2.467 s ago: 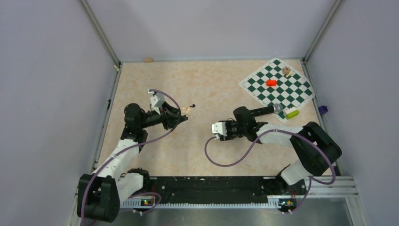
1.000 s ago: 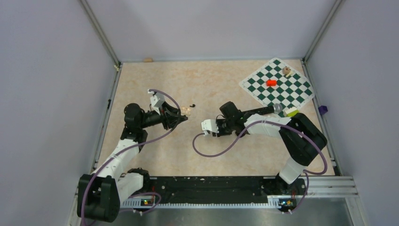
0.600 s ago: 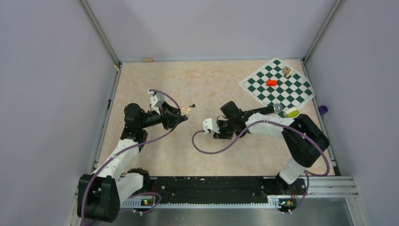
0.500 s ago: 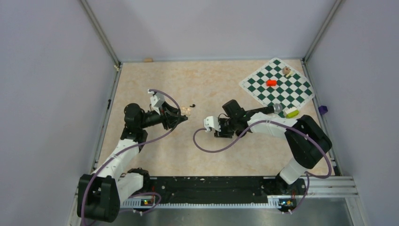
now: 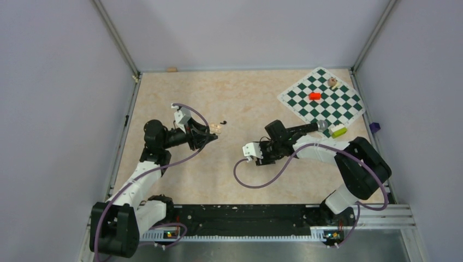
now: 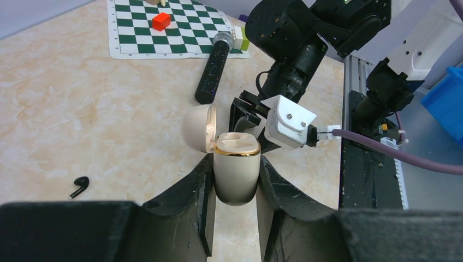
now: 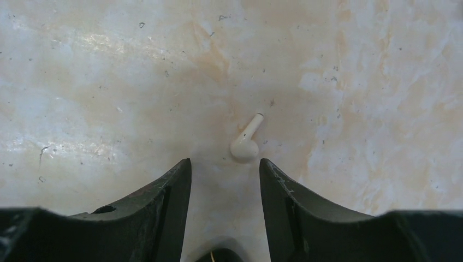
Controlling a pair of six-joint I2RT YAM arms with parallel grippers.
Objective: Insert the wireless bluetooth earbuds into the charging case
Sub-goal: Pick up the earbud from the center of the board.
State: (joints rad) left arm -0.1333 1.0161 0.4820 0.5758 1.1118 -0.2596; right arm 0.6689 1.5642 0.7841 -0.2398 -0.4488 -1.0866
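Cream case: the charging case, cream with a gold rim, stands upright between the left fingers, which are clamped on its two sides. Its lid is swung back, so the mouth faces up.
Why held so: as I judge it, the left arm serves as a stand, keeping the case steady, open and raised off the counter so that a bud can be lowered in from above.
White earbud: it lies flat on the counter just ahead of the right arm's fingertips, head toward them and stem pointing away.
Right fingers: apart, with nothing between them, low over the counter. The bud sits nearer one tip than the other.
Black earbud: on the counter off to one side of the case, well apart from it, with no fingers near.
Step in hand: probably the pick-up of the white bud, since the spread fingers are lined up on it.
Case wells: whether either holds a bud I cannot tell.
Risk: the bud is small, smooth and round-headed on a hard surface, so an off-centre pinch may squirt it sideways. Centring first looks wise.
Bystanders: the black cylinder and the chessboard mat lie beyond the working spot and play no part.
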